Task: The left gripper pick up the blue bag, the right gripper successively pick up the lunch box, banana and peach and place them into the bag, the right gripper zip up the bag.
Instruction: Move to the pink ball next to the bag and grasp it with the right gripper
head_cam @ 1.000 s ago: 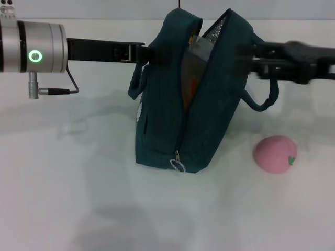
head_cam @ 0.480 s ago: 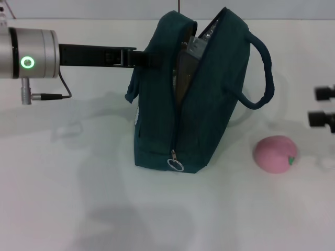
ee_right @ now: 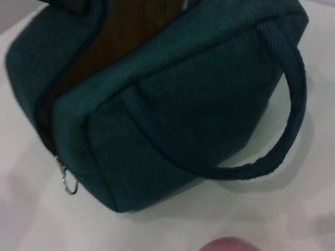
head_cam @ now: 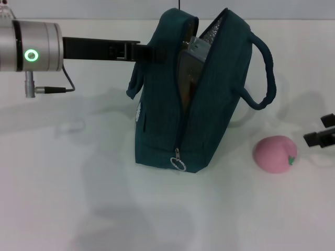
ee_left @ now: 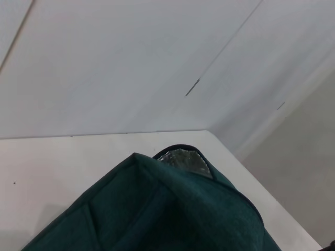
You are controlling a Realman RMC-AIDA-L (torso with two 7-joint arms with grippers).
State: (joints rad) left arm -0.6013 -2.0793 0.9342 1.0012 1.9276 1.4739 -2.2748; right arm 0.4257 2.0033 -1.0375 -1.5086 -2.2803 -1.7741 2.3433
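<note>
The blue bag (head_cam: 196,104) stands upright on the white table (head_cam: 78,183), its top unzipped and showing silver lining (ee_left: 183,159). My left gripper (head_cam: 152,52) is shut on the bag's left upper edge by its handle. A grey-lidded lunch box (head_cam: 196,49) sticks up inside the opening. The banana is hidden. The pink peach (head_cam: 275,153) lies on the table right of the bag. My right gripper (head_cam: 320,130) is open at the right edge, just right of the peach and slightly above it. The right wrist view shows the bag (ee_right: 172,99) and the peach's top (ee_right: 230,244).
The bag's zipper pull ring (head_cam: 179,164) hangs at the bottom front end of the zip, also in the right wrist view as a zipper ring (ee_right: 70,184). The right handle (head_cam: 264,73) loops out toward the right gripper. The left arm's silver cuff (head_cam: 31,47) reaches in from the left.
My right gripper has drawn back from the bag's top to the right, then come down beside the peach. The bag swayed slightly in the left gripper's hold.
</note>
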